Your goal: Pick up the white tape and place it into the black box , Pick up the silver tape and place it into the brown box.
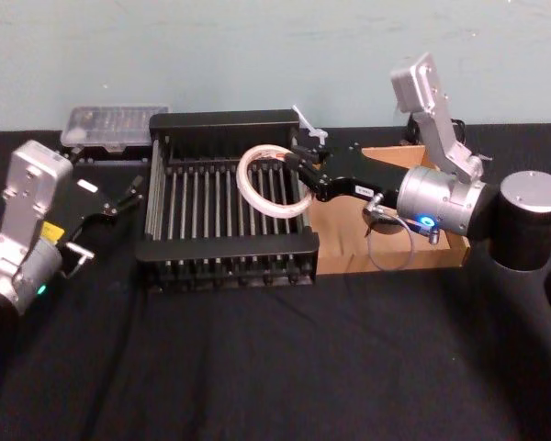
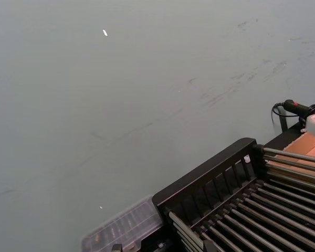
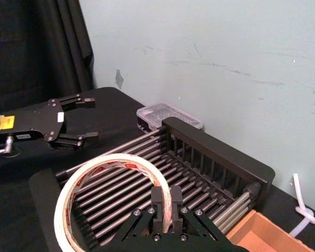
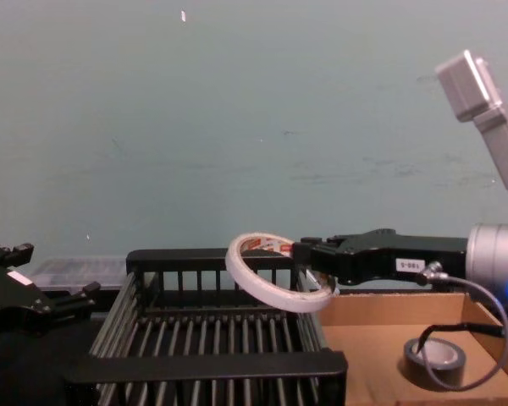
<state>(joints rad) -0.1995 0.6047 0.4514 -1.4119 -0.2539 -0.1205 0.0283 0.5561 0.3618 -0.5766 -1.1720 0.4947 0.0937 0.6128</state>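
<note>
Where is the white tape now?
The right gripper holds the white tape above the right half of the black box.

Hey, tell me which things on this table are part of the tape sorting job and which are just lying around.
Part of the job:
- white tape, held by the right pincer over the black box
- silver tape, already in the brown box

Just lying about:
- clear plastic case behind the left pincer
- white knotted cord by the wall
</note>
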